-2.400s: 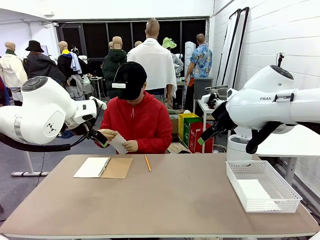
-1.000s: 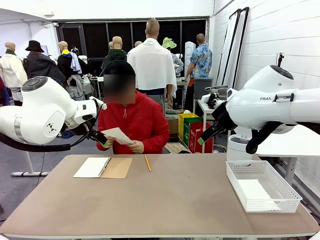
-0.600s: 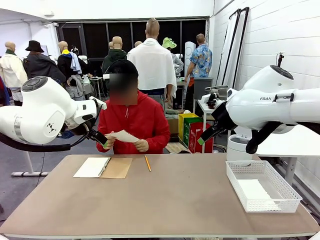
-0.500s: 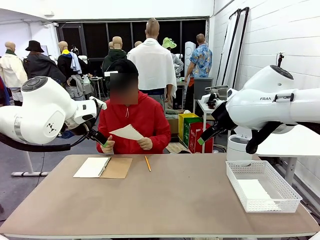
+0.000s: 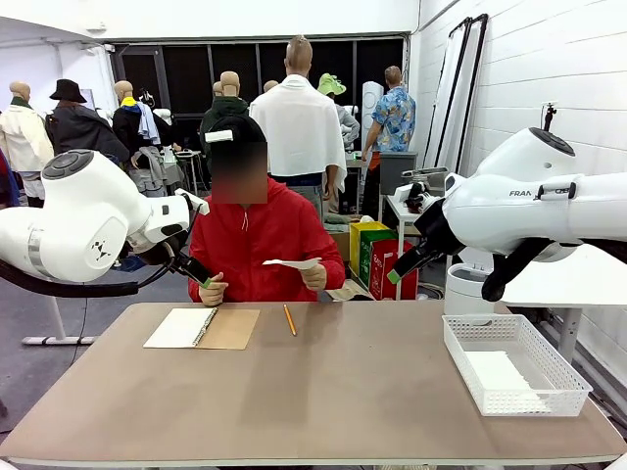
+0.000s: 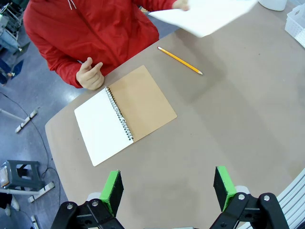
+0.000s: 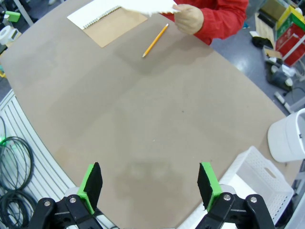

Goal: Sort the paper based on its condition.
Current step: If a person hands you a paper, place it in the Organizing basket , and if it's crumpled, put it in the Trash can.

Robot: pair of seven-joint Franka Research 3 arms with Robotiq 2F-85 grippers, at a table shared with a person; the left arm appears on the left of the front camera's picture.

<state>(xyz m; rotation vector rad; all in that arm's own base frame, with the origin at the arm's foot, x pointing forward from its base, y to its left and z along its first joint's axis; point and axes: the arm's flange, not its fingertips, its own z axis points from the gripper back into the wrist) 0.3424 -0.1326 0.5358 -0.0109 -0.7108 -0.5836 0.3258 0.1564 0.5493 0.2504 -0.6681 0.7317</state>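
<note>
The paper (image 5: 292, 262) is in the air at the far edge of the table (image 5: 343, 401), about the middle. The person's hand (image 5: 313, 277) pinches it by one edge and it lies nearly flat. Another sheet (image 5: 500, 372) lies in the basket (image 5: 460, 354) at the near right.

Both grippers hang high above the table with nothing in them. The left gripper (image 6: 167, 183) has its pads wide apart, and so does the right gripper (image 7: 150, 183).

The main risk is the handover. The sheet is thin and supported only at one side, so its free end will likely droop or flutter. Pads closing too deep or at an angle could crease it, which would spoil the very condition it is to be sorted by. A grip taken too near the holding hand could nip a finger; closing too soon would catch only air.

Below the sheet lie a pencil (image 5: 289, 319) and, to its left, an open notebook (image 5: 201, 328), with the person's other hand (image 5: 211, 289) fisted at its far edge. A low approach from the left would cross these. A white bin (image 5: 468, 289) stands beyond the basket, on the table.
</note>
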